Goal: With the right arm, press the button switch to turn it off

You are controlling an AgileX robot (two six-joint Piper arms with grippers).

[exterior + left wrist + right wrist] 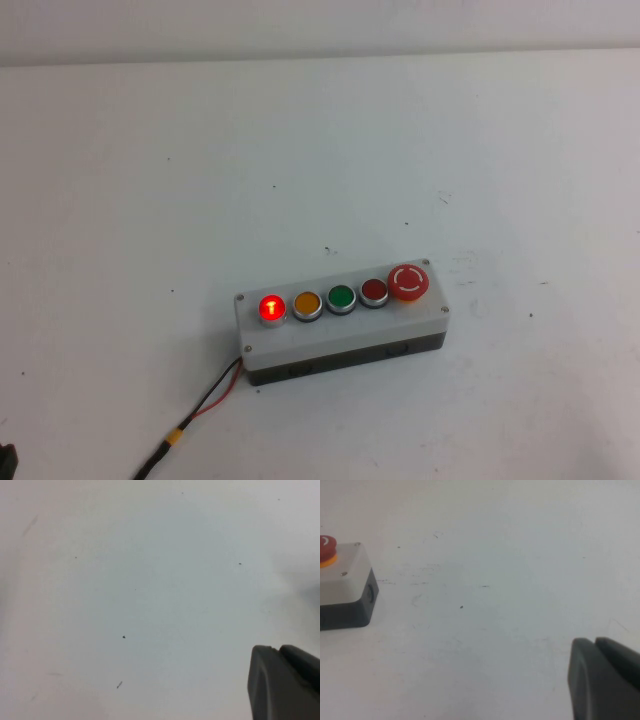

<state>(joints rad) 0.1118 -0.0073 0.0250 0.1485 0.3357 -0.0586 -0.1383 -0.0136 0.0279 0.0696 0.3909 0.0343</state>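
Seen from above, we find a grey box [342,322] lying on a white table [150,180], a little right of centre and toward the near edge. Its leftmost button, the button switch [271,308], glows bright red. To its right in the row sit an orange button [307,304], a green button [341,298], a dark red button [374,291] and a big red mushroom button [409,281] (white arrows on its cap). Red and black wires [205,405] trail from the box's left end.

Our left gripper [285,685] hangs over bare table, touching nothing. Our right gripper [605,680] hangs over the table well right of the box, also touching nothing.
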